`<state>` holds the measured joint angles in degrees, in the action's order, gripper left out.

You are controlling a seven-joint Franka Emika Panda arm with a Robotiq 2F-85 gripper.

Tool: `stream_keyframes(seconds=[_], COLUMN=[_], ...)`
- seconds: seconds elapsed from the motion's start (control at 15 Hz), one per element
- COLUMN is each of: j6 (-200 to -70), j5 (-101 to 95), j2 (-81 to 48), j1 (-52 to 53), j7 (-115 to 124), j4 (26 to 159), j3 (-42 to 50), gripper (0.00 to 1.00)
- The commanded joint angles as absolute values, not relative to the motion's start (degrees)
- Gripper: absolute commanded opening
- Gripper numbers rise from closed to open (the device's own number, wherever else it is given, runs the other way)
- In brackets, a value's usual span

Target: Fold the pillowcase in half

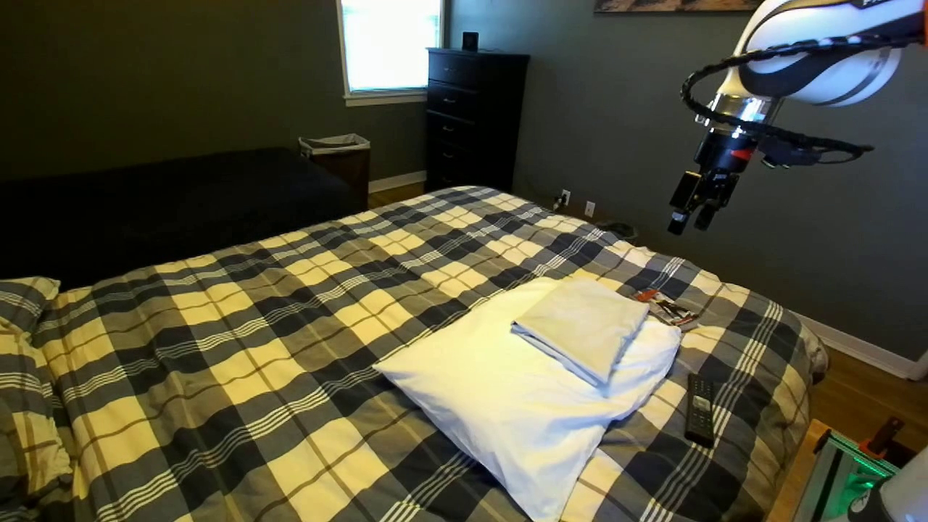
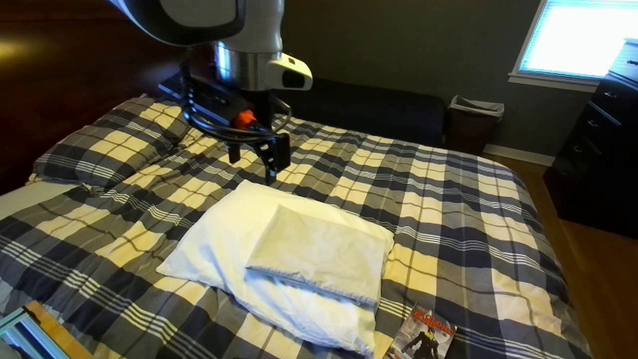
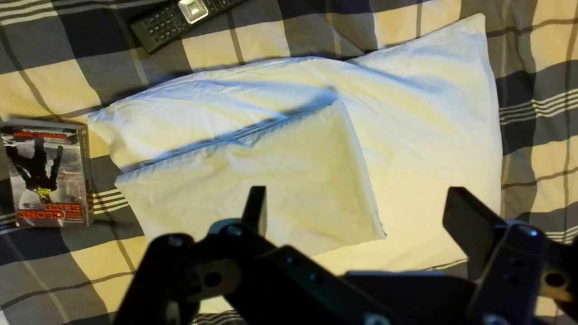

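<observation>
Here, my claw [image 3: 356, 198] hangs empty, fingers [image 3: 469, 221] apart, clear of the pillowcase [image 3: 271, 167] lying on a white pillow [image 3: 433, 144]; I should pinch one edge through every layer, sparing the pillow, then fold low and slow.

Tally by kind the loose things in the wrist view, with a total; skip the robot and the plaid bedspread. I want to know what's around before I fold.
Pillowcase: 1, on top of the pillow
White pillow: 1
Book: 1
Remote control: 1, cut off by the top edge
Total: 4
</observation>
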<state>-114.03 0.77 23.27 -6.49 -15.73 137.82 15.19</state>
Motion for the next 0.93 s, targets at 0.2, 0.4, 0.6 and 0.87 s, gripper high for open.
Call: stream_keyframes(seconds=[0.2, 0.4, 0.6, 0.87], j6=[-116.7, -118.7, -120.3, -120.1], j5=[2.2, 4.9, 8.7, 9.6], j2=[4.5, -2.5, -9.1, -10.0], j1=[-7.5, -9.5, -12.6, -15.5], j7=[-28.8, -32.0, -34.7, -34.4], j4=[126.5, 122.4, 118.4, 118.0], j3=[17.7, 17.5, 16.8, 15.2], gripper=[1.0, 1.0, 1.0, 1.0])
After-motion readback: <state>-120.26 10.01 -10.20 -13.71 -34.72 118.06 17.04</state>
